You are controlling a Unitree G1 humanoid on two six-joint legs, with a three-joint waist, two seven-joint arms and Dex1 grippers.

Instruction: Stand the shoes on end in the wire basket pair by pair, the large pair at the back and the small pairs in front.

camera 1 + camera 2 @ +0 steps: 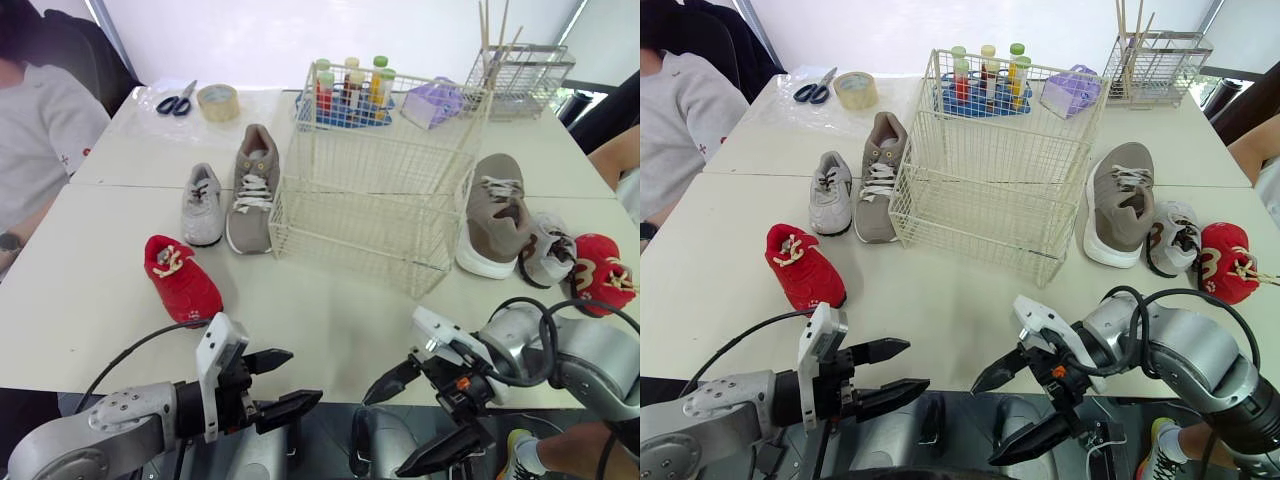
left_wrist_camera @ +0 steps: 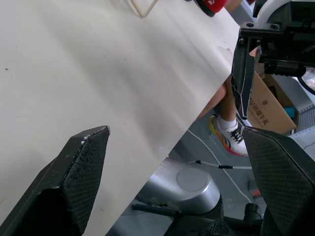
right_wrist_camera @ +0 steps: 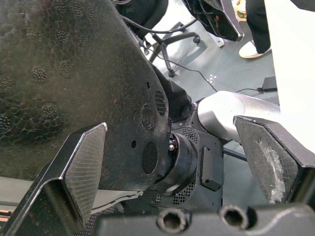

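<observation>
A cream wire basket (image 1: 372, 228) stands mid-table with nothing in it. To its left lie a large taupe shoe (image 1: 254, 188), a small grey shoe (image 1: 203, 205) and a small red shoe (image 1: 180, 278), all flat on the table. On the basket's right lie the other taupe shoe (image 1: 497, 213), grey shoe (image 1: 545, 250) and red shoe (image 1: 603, 272). My left gripper (image 1: 305, 377) hangs open just off the table's near edge, holding nothing. My right gripper (image 1: 383, 436) is also open and empty, below the near edge.
At the back are scissors (image 1: 178, 100), a tape roll (image 1: 217, 102), a rack of bottles (image 1: 350, 92), a purple item (image 1: 432, 102) and a metal rack (image 1: 520, 75) with sticks. A person (image 1: 40, 130) sits at the left; an arm (image 1: 615, 155) shows at the right.
</observation>
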